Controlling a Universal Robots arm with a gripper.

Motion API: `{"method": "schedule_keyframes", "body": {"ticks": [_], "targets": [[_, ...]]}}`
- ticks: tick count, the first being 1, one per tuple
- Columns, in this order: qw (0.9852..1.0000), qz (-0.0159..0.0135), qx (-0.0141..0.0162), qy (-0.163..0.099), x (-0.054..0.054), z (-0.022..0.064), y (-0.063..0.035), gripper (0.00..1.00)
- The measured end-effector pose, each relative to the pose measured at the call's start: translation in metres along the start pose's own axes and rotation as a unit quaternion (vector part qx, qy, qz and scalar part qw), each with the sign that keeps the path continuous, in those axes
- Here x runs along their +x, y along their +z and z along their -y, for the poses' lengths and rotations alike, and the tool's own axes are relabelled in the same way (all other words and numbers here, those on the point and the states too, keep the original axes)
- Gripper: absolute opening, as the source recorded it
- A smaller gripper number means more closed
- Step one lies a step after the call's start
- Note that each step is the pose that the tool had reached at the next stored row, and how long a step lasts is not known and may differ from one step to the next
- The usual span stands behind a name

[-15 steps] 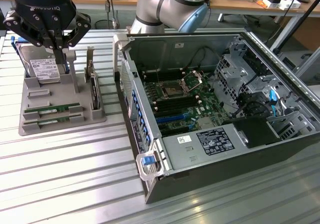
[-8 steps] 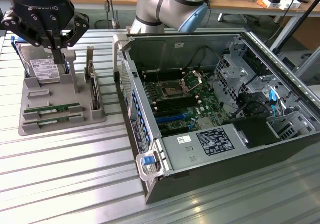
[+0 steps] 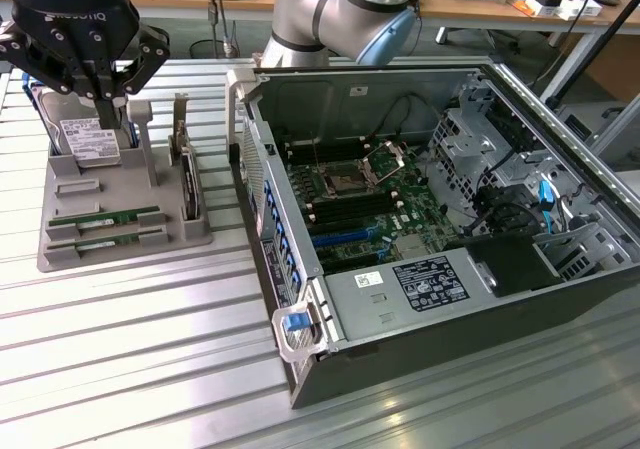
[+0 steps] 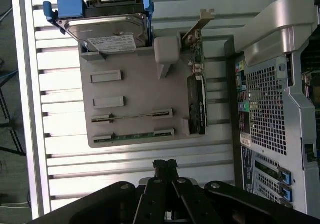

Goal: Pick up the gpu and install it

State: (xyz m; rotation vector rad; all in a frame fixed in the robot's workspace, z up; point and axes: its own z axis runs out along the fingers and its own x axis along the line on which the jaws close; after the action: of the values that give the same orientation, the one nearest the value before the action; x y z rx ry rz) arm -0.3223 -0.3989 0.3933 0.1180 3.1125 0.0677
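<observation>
— Where do we find the gripper point(image 3: 98, 91)?
— We see it hanging over the far end of the gray tray point(image 3: 60, 257), just above the hard drive point(image 3: 88, 139) in its blue rails.
— And how does it stand?
— In the wrist view we see the gripper point(image 4: 165, 163) with its fingertips pressed together and nothing between them.
— Where is the green stick point(image 3: 105, 237)?
— We see it lying on edge in the tray slot farthest from the hard drive point(image 4: 107, 34), well apart from the gripper. In the wrist view, the green stick point(image 4: 132, 135) sits by the edge of the tray point(image 4: 135, 89).
— Anything beside it?
— A second stick point(image 3: 105, 216) fills the next slot. A dark card point(image 3: 187, 184) stands upright on the tray's side toward the computer case point(image 3: 400, 359), which we see lying open on the slatted table point(image 3: 150, 349) at the exterior view's right.
</observation>
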Motion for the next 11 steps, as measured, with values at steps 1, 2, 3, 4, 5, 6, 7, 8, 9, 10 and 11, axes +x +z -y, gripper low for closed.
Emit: {"method": "schedule_keyframes", "body": {"ticks": [1, 2, 3, 4, 5, 6, 7, 8, 9, 10, 11], "targets": [[1.0, 0.0, 0.0, 0.0, 0.0004, 0.0, 0.0, 0.11], [1.0, -0.0001, 0.0, 0.0, 0.0006, 0.0001, -0.0001, 0.11], [1.0, 0.0, 0.0, 0.0, 0.0007, 0.0, 0.0, 0.11], [1.0, 0.0, 0.0, 0.0, 0.0008, 0.0001, 0.0, 0.11], [1.0, 0.0, 0.0, 0.0, 0.0008, 0.0001, 0.0, 0.11], [1.0, 0.0, 0.0, 0.0, 0.0008, 0.0, -0.0001, 0.11], [1.0, 0.0, 0.0, 0.0, 0.0008, 0.0001, 0.0, 0.11], [1.0, 0.0, 0.0, 0.0, 0.0008, 0.0001, 0.0, 0.11], [1.0, 0.0, 0.0, 0.0, 0.0008, 0.0001, -0.0001, 0.11], [1.0, 0.0, 0.0, 0.0, 0.0008, 0.0001, 0.0, 0.11], [1.0, -0.0001, 0.0, -0.002, 0.0008, 0.0001, 0.0, 0.11]]}}
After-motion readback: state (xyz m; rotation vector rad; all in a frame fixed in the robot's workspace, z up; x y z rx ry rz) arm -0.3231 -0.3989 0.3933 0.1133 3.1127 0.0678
